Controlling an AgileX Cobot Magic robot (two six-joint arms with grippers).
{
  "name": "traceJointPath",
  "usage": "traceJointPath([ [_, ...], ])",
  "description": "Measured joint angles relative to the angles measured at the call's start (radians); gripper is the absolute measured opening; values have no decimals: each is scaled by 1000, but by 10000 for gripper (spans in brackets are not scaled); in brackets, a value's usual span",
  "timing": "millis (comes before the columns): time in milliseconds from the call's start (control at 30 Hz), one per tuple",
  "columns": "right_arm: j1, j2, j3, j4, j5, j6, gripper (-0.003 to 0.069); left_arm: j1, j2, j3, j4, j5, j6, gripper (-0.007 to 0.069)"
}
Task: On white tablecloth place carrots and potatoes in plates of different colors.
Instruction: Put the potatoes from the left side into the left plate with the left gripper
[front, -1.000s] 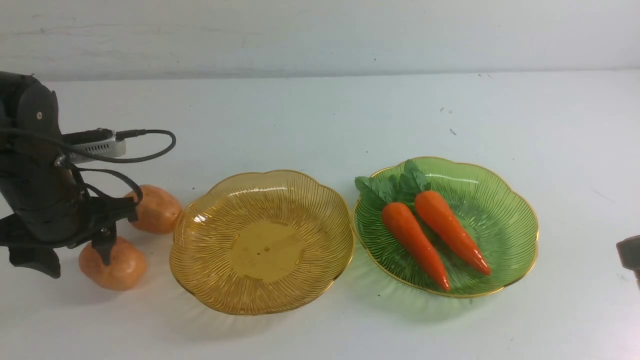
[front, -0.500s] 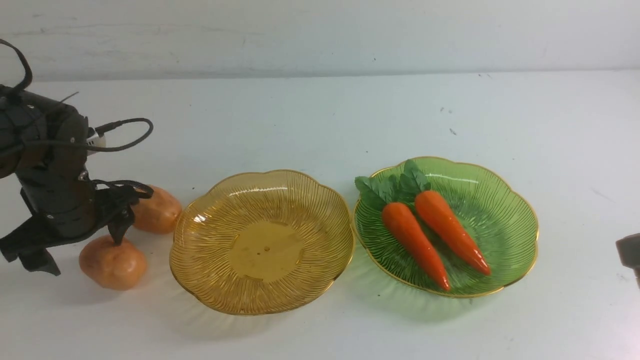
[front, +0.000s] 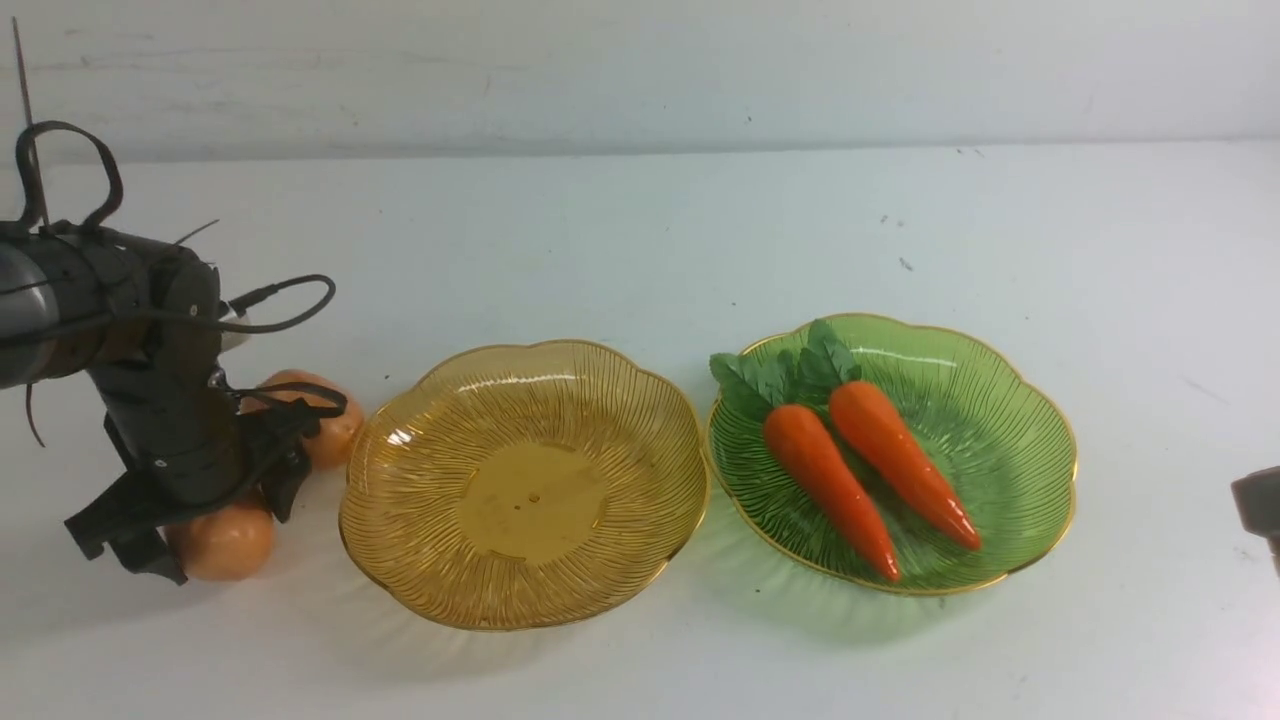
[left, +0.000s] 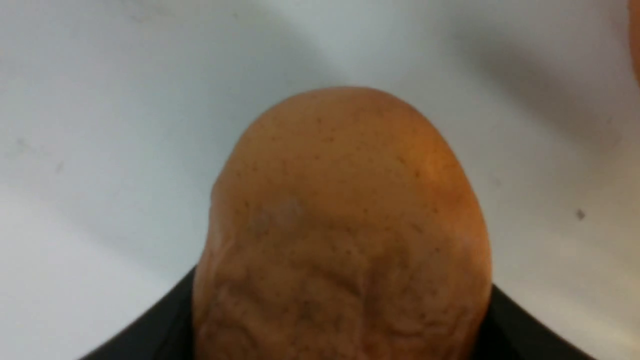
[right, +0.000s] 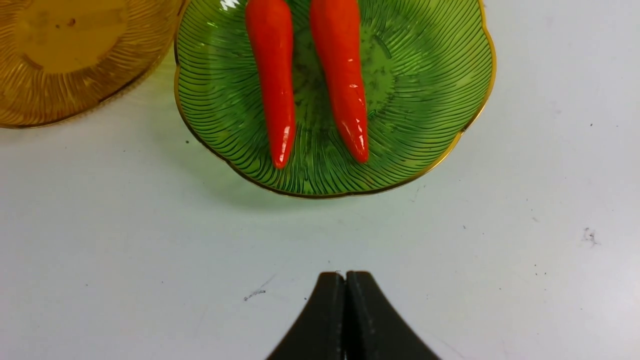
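Observation:
On the white tablecloth (front: 640, 230) two carrots (front: 830, 480) (front: 900, 460) lie side by side in the green plate (front: 1010, 440); they also show in the right wrist view (right: 272, 75). The amber plate (front: 525, 500) is empty. Two potatoes lie left of it. My left gripper (front: 205, 525) is open and low over the near potato (front: 225, 548), one finger on each side. In the left wrist view this potato (left: 345, 220) fills the space between my black fingers (left: 160, 330). The far potato (front: 330, 430) lies just behind. My right gripper (right: 345, 276) is shut and empty, to the right of the green plate (right: 440, 75).
The amber plate's rim (front: 352, 470) is close beside my left gripper and both potatoes. A grey wall (front: 640, 70) runs along the back. My right gripper (front: 1258, 505) barely shows at the right edge of the front view. Open cloth lies behind and in front of the plates.
My left arm has swung right and come down, so its open fingers now straddle the near potato. The potatoes, plates, carrots and right gripper have not moved.

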Motion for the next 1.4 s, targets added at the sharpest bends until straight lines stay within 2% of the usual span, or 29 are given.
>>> traceJointPath([
  [100,0,0,0,1,-1,0,-15,0,-28,0,0,53,79,433],
  [300,0,0,0,8,-5,0,-15,0,-184,-69,-27,138,213,427],
  [467,0,0,0,16,-7,0,-15,-22,-279,-153,-188,172,391,427],
  [500,0,0,0,19,-7,0,-15,-58,-282,-163,-295,173,461,427],
  [567,0,0,0,19,-8,0,-15,-128,-260,-163,-373,152,530,427],
  [633,0,0,0,19,-8,1,-15,-211,-212,-163,-395,85,566,428],
  [700,0,0,0,19,-8,1,-15,-277,-147,-163,-396,11,568,431],
  [800,0,0,0,19,-8,1,-15,-312,-66,-163,-391,-44,566,460],
  [1133,0,0,0,19,-8,1,-15,-314,23,-167,-372,-40,519,596],
  [1400,0,0,0,20,-8,1,-15,-294,23,-248,-369,22,506,619],
])
